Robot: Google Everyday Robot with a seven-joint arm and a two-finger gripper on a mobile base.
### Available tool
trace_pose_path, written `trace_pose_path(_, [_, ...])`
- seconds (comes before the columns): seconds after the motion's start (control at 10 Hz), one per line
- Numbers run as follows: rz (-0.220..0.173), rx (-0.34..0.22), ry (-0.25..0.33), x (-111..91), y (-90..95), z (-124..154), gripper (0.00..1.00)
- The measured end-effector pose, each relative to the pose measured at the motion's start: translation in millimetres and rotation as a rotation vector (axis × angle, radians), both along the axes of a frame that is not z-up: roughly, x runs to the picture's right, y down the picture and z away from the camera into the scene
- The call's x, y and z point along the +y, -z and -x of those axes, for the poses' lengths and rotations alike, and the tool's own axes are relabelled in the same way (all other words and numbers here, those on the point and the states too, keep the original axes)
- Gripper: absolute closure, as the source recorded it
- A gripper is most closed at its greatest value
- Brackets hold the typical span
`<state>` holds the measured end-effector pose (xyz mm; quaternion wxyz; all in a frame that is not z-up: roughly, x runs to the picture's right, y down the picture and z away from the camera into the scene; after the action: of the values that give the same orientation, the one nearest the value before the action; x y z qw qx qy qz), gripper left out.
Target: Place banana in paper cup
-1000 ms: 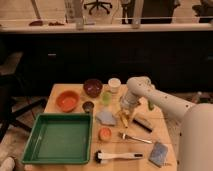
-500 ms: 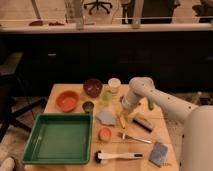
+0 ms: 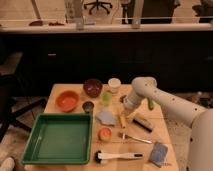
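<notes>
1. The claw (image 3: 124, 113) is low over the middle of the desk (image 3: 56, 95), at the end of the white arm that comes in from the right.
2. The claw is clenched on the banana (image 3: 121, 121). It grips the fruit's far end, and the rest of the fruit runs from the tips toward the camera along the desk top.
3. The paper cup (image 3: 114, 84) stands upright beyond the claw and slightly to its left, well apart from the banana.
4. A light-green cup (image 3: 106, 97) stands between the claw and the paper cup, just left of the claw.
5. A grey-blue flat piece (image 3: 106, 117) lies just left of the claw, beside the banana.
6. A dark red bowl (image 3: 92, 87), an orange bowl (image 3: 67, 100) and a small dark cup (image 3: 88, 106) are farther left.
7. A black bar (image 3: 142, 123) lies just right of the claw.
8. A green tray (image 3: 59, 137) lies left of the claw and nearer the camera.
</notes>
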<state>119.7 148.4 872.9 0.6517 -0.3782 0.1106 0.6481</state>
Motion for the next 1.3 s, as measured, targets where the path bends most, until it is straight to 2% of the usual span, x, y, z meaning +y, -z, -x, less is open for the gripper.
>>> trace_pose_path(0.3, [-0.068,0.012,0.0,-33,17.4,-9,1.0])
trace_pose_path(0.6, [-0.119,0.026,-0.013,-71,16.1,-19,1.0])
trace_pose_path(0.8, [-0.147,0.015,-0.052,-102,15.0,-22,1.0])
trace_pose_path(1.1, [-0.207,0.006,-0.079,-138,32.1,-21,1.0])
trace_pose_path(1.3, [-0.222,0.002,-0.082,-145,36.4,-22,1.0])
